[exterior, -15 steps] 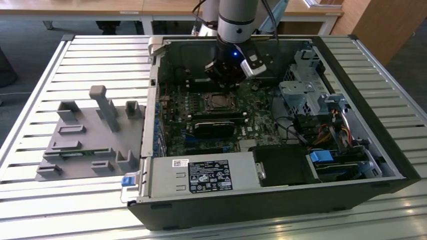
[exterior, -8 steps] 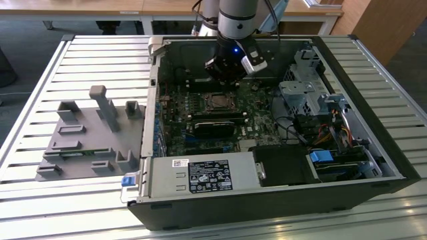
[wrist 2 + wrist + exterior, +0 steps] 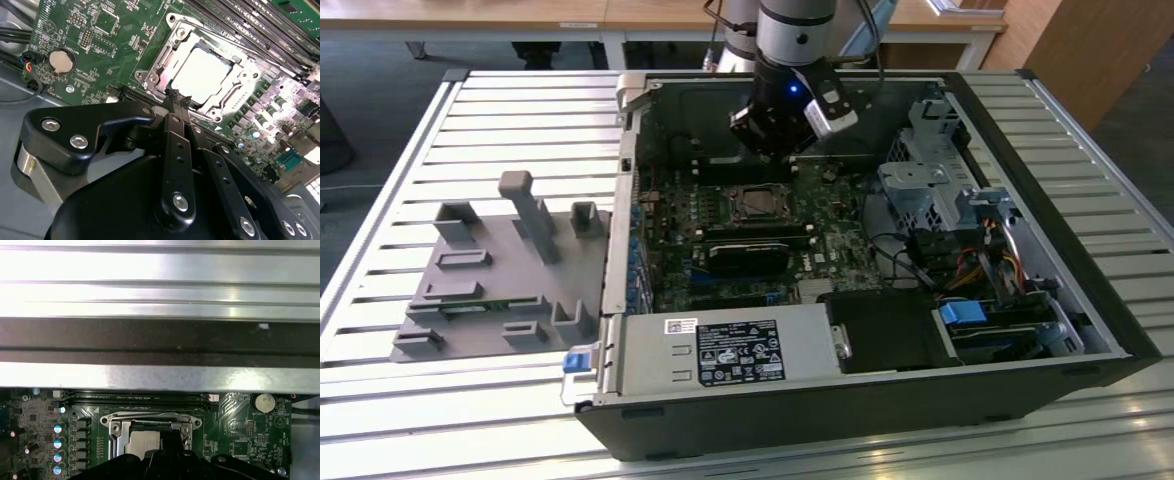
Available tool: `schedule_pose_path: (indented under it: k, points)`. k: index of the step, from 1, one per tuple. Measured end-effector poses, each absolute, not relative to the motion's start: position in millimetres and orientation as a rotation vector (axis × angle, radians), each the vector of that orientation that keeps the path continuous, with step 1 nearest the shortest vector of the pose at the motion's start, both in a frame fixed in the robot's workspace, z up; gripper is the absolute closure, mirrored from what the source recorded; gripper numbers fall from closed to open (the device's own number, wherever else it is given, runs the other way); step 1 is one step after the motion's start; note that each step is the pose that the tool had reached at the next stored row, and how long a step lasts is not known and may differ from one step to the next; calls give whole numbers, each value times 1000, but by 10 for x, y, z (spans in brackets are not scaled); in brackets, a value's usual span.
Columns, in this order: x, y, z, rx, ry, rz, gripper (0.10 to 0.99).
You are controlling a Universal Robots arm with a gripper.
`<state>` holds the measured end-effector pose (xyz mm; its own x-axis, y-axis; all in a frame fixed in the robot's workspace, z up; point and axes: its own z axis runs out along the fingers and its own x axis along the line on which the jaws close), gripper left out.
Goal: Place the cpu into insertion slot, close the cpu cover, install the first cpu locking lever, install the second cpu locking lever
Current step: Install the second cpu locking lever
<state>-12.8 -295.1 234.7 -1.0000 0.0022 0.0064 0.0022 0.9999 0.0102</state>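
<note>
Fingers (image 3: 175, 102) of the pincer (image 3: 176, 100) are pressing together into one narrow tip with no gap between them and nothing gripped, as the second wrist view is showing. That tip is sitting at the edge of the cpu cover (image 3: 220, 95), the silvery frame plate that is lying flat over the socket. Through its square window the cpu (image 3: 202, 75) is showing its plain pale metal top, seated inside the insertion slot.

In the first wrist view the cpu cover (image 3: 150, 422) is appearing as a bright frame with the cpu (image 3: 142, 442) beneath it, and the dark pincer (image 3: 170, 440) is overlapping the frame's edge. Whether the tip is actually touching the metal is not something I can tell.

In the exterior view the arm is reaching down into an open computer case (image 3: 854, 400) lying on its side on a slatted metal worktop (image 3: 480, 110). The pincer (image 3: 767, 150) is hanging over the green motherboard (image 3: 847, 250), just beyond the socket, where the cpu (image 3: 754, 205) is sitting as a small square. A round coin battery (image 3: 61, 61) is lying on the motherboard well apart from the socket. A grey fixture block (image 3: 494, 270) is standing on the worktop toward the exterior view's left, outside the case.
</note>
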Motion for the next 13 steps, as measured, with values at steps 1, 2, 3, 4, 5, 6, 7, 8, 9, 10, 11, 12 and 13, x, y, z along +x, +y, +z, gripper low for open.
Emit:
schedule_pose_path:
  k: [1, 2, 3, 4, 5, 6, 7, 8, 9, 10, 11, 12, 13]
  points:
    - [-129, -2952, 2347, -3, -3135, -16, 980]
    - [-129, -2957, 2348, -3, -3135, -15, 980]
    - [-129, -2965, 2348, -4, -3135, -15, 980]
    - [-129, -2979, 2347, -4, -3135, -15, 980]
    - [-129, -2997, 2348, -4, -3135, -15, 980]
    - [-129, -3018, 2348, -4, -3135, -15, 980]
    - [-129, -3042, 2347, -4, -3135, -15, 980]
    - [-129, -3064, 2347, -4, -3135, -16, 980]
    - [-129, -3086, 2347, -4, -3135, -15, 980]
    - [-129, -3112, 2346, -4, -3135, -15, 980]
    - [-129, -3137, 2343, -4, -3135, -16, 980]
    - [-129, -3161, 2340, -4, -3135, -16, 980]
    - [-129, -3181, 2336, -4, -3135, -16, 980]
